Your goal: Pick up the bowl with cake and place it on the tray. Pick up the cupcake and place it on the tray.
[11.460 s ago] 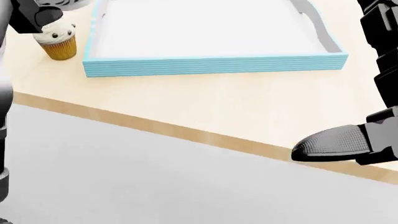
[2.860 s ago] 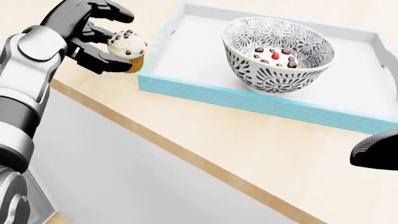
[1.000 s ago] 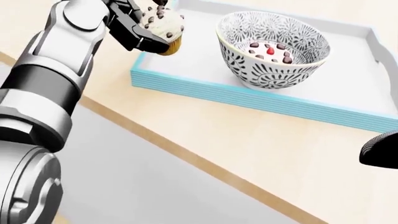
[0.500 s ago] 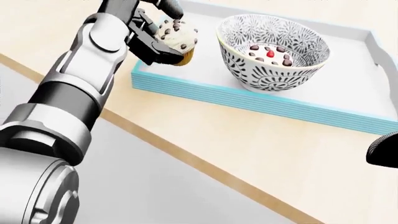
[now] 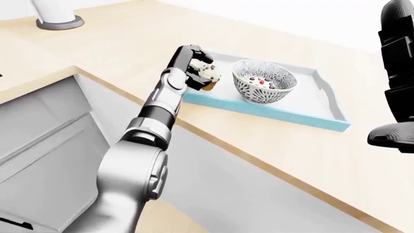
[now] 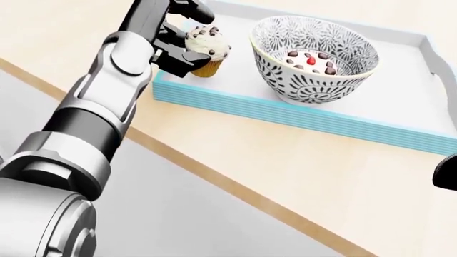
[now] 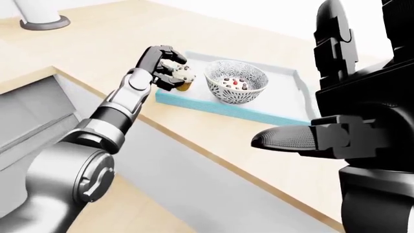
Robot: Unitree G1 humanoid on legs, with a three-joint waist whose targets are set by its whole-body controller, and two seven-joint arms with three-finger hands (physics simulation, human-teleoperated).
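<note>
The pale wooden counter (image 6: 300,160) looks matt, with a faint grain and a darker edge band. The light-blue rectangular tray (image 6: 300,115) has ribbed, layered sides and a smooth white floor. The black-and-white patterned bowl (image 6: 314,56) looks like glossy glazed ceramic. The left arm's silver shells (image 6: 100,101) shine like brushed metal; its black hand (image 6: 175,40) looks matt plastic.

I'm working in what looks like a simulated home kitchen. A long light-wood counter (image 5: 116,43) runs over plain grey cabinet fronts (image 5: 45,141), and a blue-edged serving tray (image 5: 326,99) with a patterned bowl (image 6: 314,59) of cake sits on it.
</note>
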